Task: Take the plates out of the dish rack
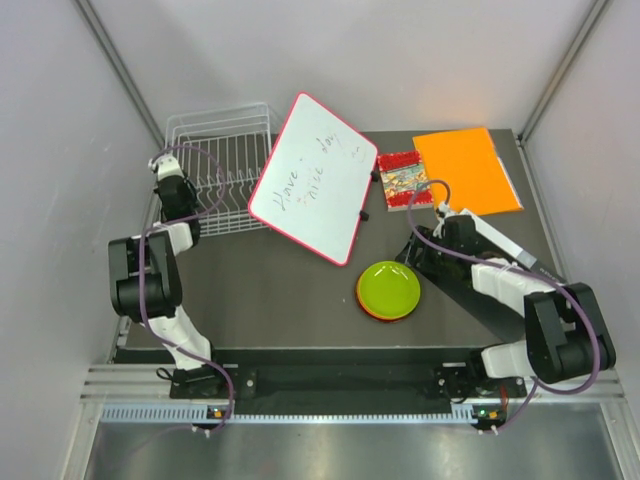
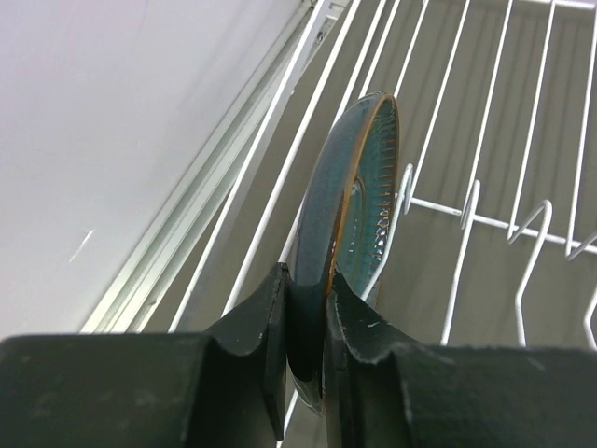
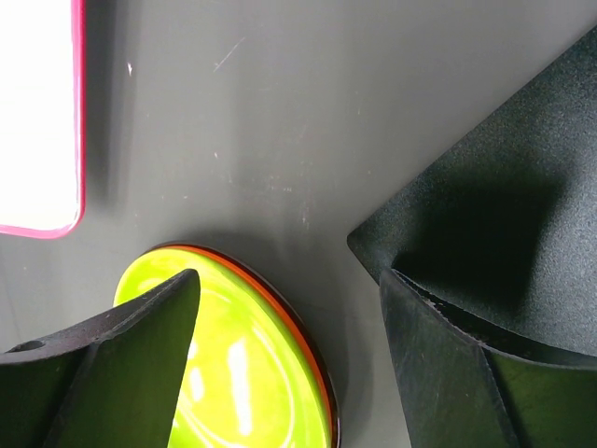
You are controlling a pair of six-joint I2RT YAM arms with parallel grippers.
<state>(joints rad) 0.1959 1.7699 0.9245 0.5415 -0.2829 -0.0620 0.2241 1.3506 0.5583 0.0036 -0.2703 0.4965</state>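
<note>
Dark counter carries a lime green plate stacked on others, well right of the dish rack, with the right gripper spread wide above it. Inside the rack, the left gripper pinches the teal plate, apparently the last one.

White wire dish rack: teal plate stands on edge inside, lower rim pinched by left gripper. Well right of the rack, lime green plate lies flat on an orange-rimmed plate.
</note>
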